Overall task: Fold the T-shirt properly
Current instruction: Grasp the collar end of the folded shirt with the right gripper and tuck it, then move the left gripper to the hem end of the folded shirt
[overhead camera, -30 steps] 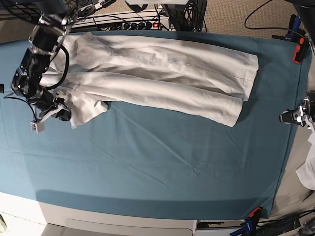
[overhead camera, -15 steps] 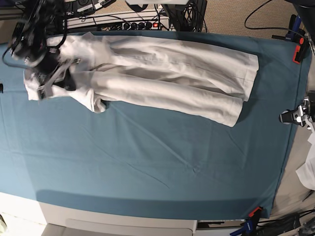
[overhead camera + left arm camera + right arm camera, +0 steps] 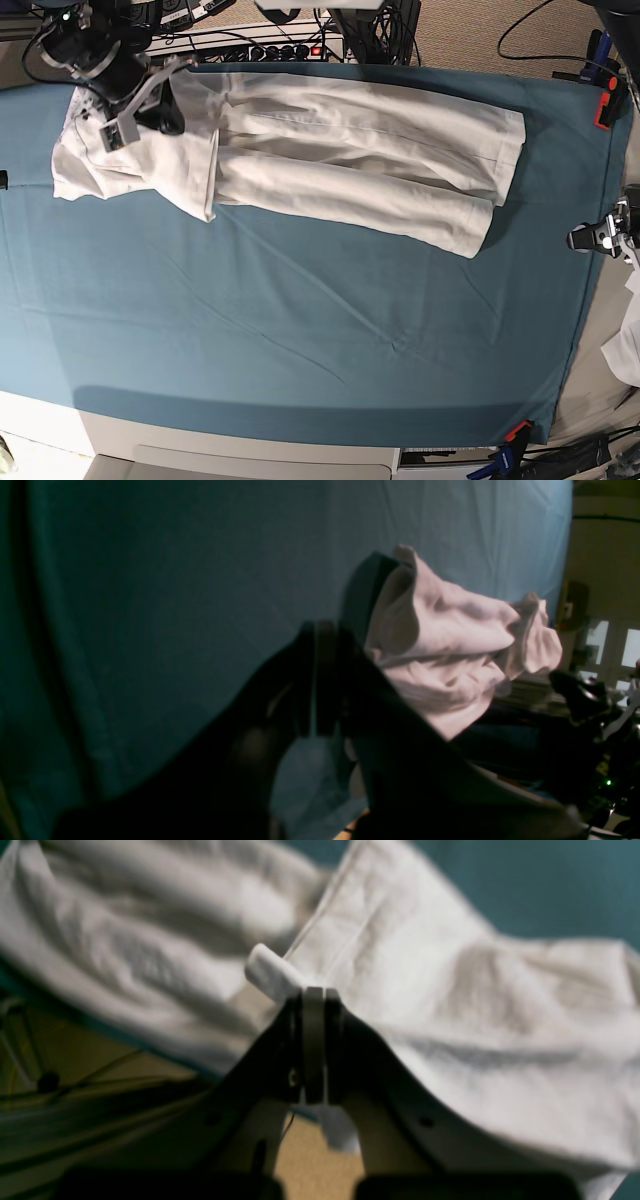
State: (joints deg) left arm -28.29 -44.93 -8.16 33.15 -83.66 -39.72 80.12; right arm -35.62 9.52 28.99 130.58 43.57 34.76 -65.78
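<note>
The white T-shirt (image 3: 350, 150) lies lengthwise along the back of the teal sheet, and its left end is partly lifted. My right gripper (image 3: 125, 125) holds that end up at the back left. In the right wrist view the right gripper (image 3: 292, 985) has its jaws together, with the shirt's stitched hem (image 3: 340, 930) running in at the tip. My left gripper (image 3: 600, 238) is over the table's right edge. In the left wrist view the left gripper (image 3: 330, 625) looks shut and empty, and the T-shirt (image 3: 440, 645) shows beyond it.
The teal sheet (image 3: 300, 330) covers the table and is held by red clamps at the back right (image 3: 605, 105) and front right (image 3: 517, 432). A white fabric scrap (image 3: 625, 355) lies off the right edge. Cables and a power strip (image 3: 280, 45) run behind the table.
My right gripper moved from the shirt's lower left end up toward the back, carrying that end with it; the end is now held up in the air. The left arm has not moved.
</note>
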